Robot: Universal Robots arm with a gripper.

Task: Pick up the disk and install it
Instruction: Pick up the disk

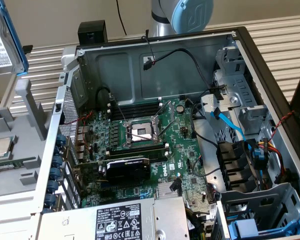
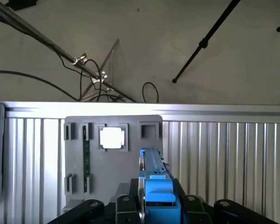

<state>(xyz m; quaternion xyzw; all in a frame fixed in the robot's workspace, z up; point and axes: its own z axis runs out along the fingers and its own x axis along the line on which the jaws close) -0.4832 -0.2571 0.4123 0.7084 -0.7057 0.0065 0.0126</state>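
aloft, claw (image 2: 157,204) grips disk (image 2: 151,164) over chip tray (image 2: 112,177).

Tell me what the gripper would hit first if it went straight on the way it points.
Probably the grey parts tray, just beyond the disk the gripper is shut on; depth is hard to judge.

disk (image 1: 1,42): was cut off by the top and left edges at the exterior view's upper left; its label print was too small to read.
gripper (image 2: 155,207): was cropped by the wrist view's edge, seemingly clamping the disk and hiding its lower part.
robot arm (image 1: 182,15): was cropped at top centre.
power supply (image 1: 125,220): was cut by the bottom edge.
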